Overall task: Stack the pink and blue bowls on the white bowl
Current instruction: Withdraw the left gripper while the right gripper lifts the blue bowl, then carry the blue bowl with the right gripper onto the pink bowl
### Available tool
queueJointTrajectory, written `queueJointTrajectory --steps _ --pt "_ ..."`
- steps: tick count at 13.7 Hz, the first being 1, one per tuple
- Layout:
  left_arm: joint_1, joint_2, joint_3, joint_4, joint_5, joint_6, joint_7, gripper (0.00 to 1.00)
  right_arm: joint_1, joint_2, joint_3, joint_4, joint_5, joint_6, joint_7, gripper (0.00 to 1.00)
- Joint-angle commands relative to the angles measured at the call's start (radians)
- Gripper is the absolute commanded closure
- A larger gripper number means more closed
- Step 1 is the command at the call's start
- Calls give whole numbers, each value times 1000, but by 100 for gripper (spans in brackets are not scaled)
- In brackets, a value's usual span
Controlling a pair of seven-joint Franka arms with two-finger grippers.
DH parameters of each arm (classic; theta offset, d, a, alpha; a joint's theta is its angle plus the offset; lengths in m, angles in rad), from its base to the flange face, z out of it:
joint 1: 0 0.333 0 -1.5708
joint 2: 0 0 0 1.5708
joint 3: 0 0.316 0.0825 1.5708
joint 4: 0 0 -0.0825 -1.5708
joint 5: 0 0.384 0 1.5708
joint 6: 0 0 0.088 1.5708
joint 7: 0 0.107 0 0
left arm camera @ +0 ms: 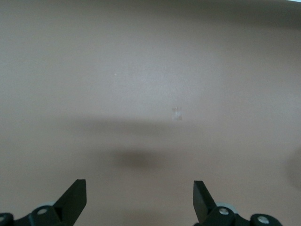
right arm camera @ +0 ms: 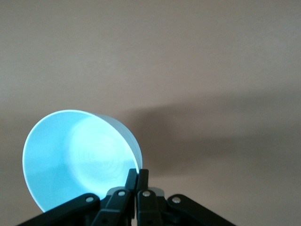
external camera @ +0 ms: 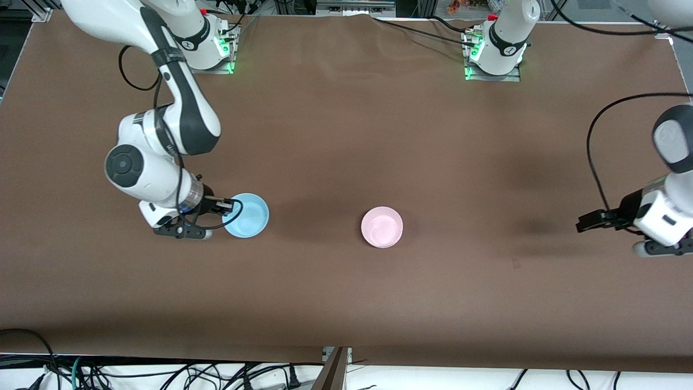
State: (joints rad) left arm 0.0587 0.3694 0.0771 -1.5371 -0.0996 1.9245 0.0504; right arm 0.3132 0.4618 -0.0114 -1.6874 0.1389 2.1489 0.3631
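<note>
My right gripper (external camera: 229,206) is shut on the rim of the sky-blue bowl (external camera: 248,215) toward the right arm's end of the table. In the right wrist view the blue bowl (right arm camera: 77,160) hangs tilted from the shut gripper (right arm camera: 138,175), with its shadow on the cloth. The pink bowl (external camera: 381,226) sits near the table's middle. A paler edge shows under its nearer side; I cannot tell if that is the white bowl, which shows nowhere else. My left gripper (external camera: 580,224) moves open and empty over bare cloth at the left arm's end, and is also open in its wrist view (left arm camera: 139,190).
A brown cloth (external camera: 346,135) covers the whole table. The arm bases (external camera: 208,43) stand along the edge farthest from the front camera. Cables (external camera: 162,374) lie below the table's nearest edge.
</note>
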Motion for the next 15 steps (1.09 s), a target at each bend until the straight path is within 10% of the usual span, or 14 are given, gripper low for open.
queueJointTrajectory --steps 1,15 --pt "4 -110 -5 -9 76 -108 16 0 64 15 1 35 13 0 136 99" --pt "4 -164 -11 138 113 -378 14 0 411 310 21 408 73 278 899 99"
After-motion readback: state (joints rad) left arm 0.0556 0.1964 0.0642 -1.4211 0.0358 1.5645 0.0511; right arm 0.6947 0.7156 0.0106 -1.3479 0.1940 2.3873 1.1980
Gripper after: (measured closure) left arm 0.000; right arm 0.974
